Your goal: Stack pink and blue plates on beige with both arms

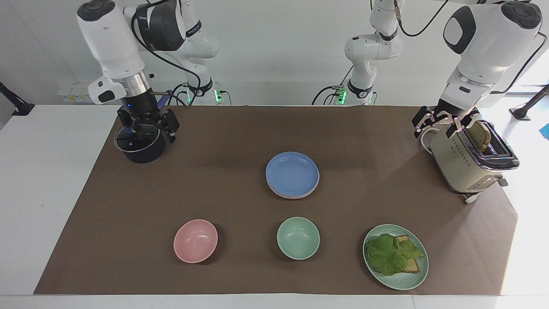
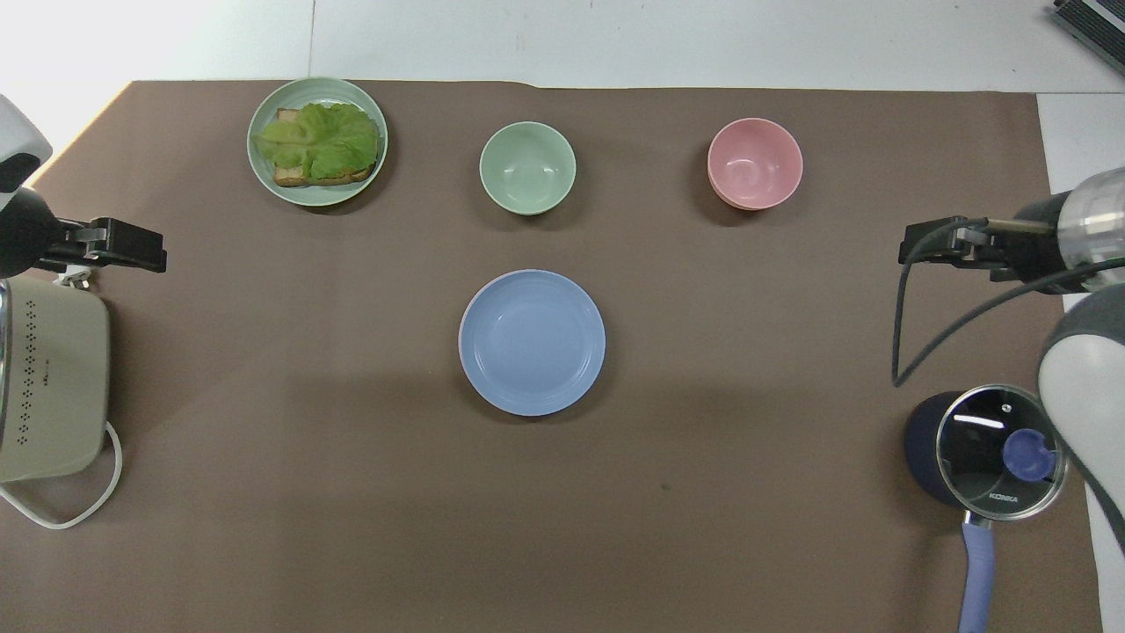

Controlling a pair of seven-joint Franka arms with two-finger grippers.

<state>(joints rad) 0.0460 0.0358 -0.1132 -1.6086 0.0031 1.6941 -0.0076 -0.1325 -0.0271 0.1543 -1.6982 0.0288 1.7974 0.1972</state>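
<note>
The blue plate [image 1: 292, 173] [image 2: 533, 341] lies on top of a stack in the middle of the brown mat. Just a thin rim of the pink plate [image 1: 291, 197] [image 2: 460, 329] peeks out beneath it. The beige plate is hidden under these two. My right gripper [image 1: 155, 136] [image 2: 910, 246] hangs open and empty high over the mat beside the lidded pot, well away from the stack. Over the toaster at the left arm's end of the table, my left gripper [image 1: 444, 124] [image 2: 145, 251] waits open, holding nothing.
A dark pot with a glass lid [image 1: 139, 143] [image 2: 989, 448] stands at the right arm's end. A toaster [image 1: 467, 161] holds a bread slice. Farther from the robots than the stack sit a pink bowl [image 1: 195, 240], a green bowl [image 1: 298, 237] and a green plate [image 1: 411, 281] with lettuce toast.
</note>
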